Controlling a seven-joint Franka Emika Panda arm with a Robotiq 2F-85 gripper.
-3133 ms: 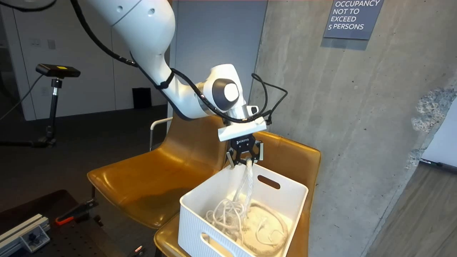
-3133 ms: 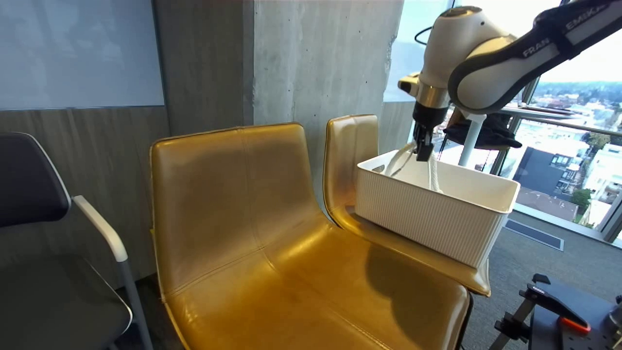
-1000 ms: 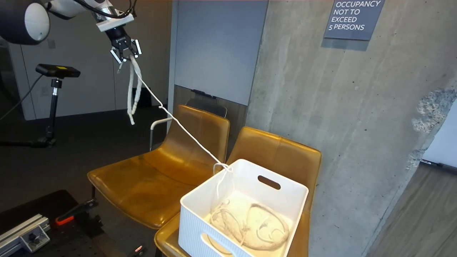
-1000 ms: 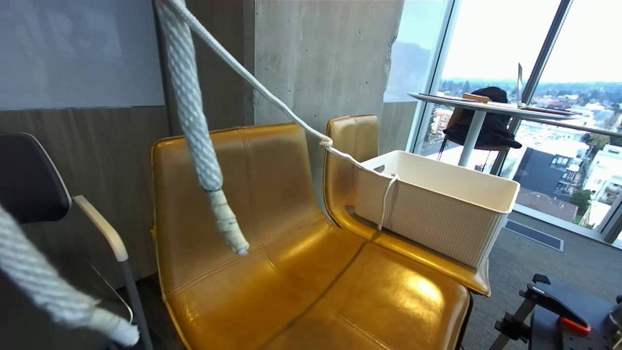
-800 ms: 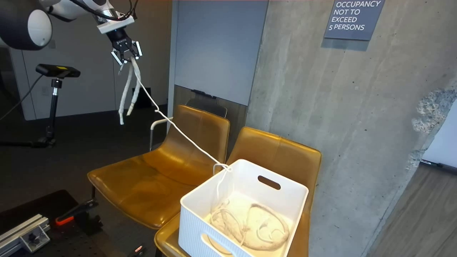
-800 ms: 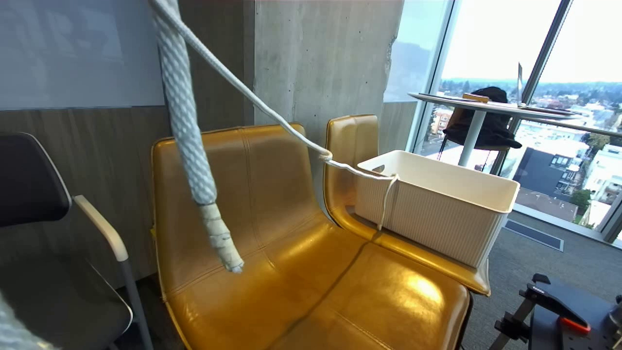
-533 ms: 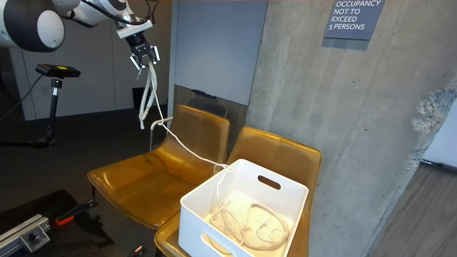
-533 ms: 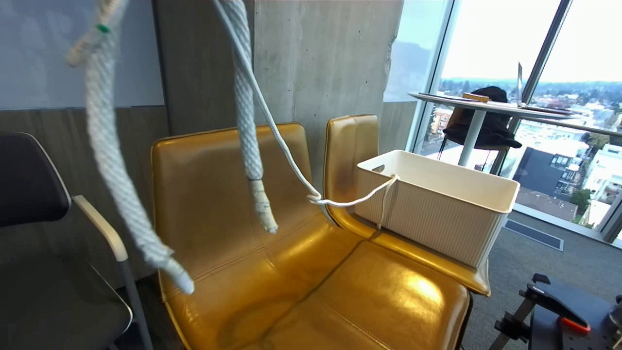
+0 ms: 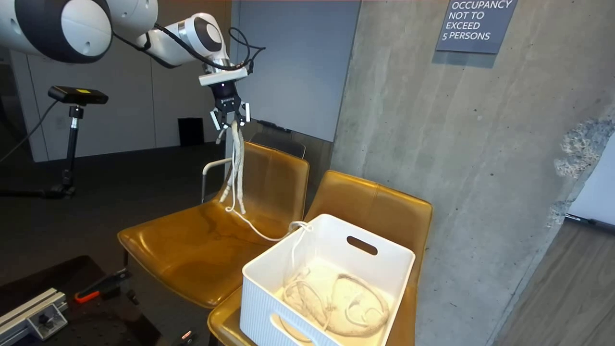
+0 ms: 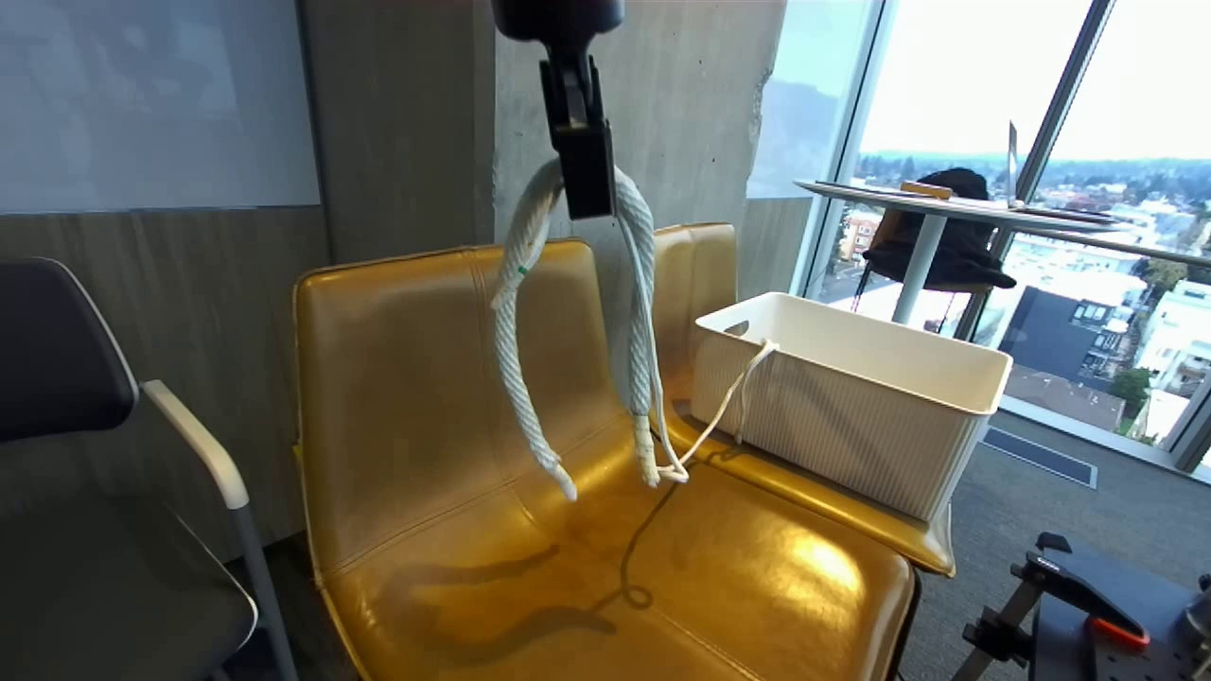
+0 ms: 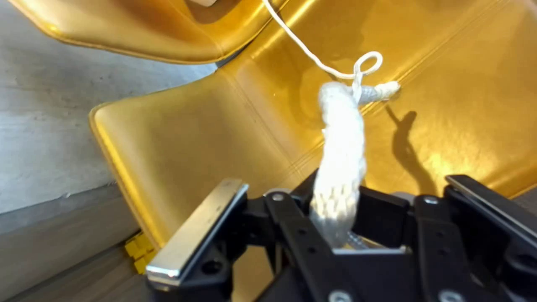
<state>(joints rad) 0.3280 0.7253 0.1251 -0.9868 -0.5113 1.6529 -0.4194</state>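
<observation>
Here, a robot hand (image 9: pixel 232 123), near the top of the frame and left of centre in an exterior view, is closed on a thick white rope (image 9: pixel 240 161). The rope is folded over at the grip; its two wrapped ends hang above the seat of a brown leather chair (image 9: pixel 187 240), apart from it. In an exterior view the rope's left-hand length bears a green mark (image 10: pixel 523 270), and shadows fall across the seat below.

A thin white cord (image 10: pixel 714 430) hangs beside the rope, bends into a small loop near the bottom, then runs slack toward the right of the frame and over the rim of a white ribbed box (image 10: pixel 833 440). Whether the cord is tied to the rope or only gripped with it cannot be told. The box stands on a second brown chair (image 9: pixel 379 197), and more coiled rope (image 9: pixel 365 331) lies on its floor, lower centre-right in an exterior view. In the wrist view, the held rope rises up the middle of the frame.

The step in hand looks like carrying: the rope is out of the box and held up, with the cord leading back to it. Whichever way the hand goes, the move seems to call for a steady grip and a slow pace, leaving the cord slack, since it could snag on the rim or tug the box.
</observation>
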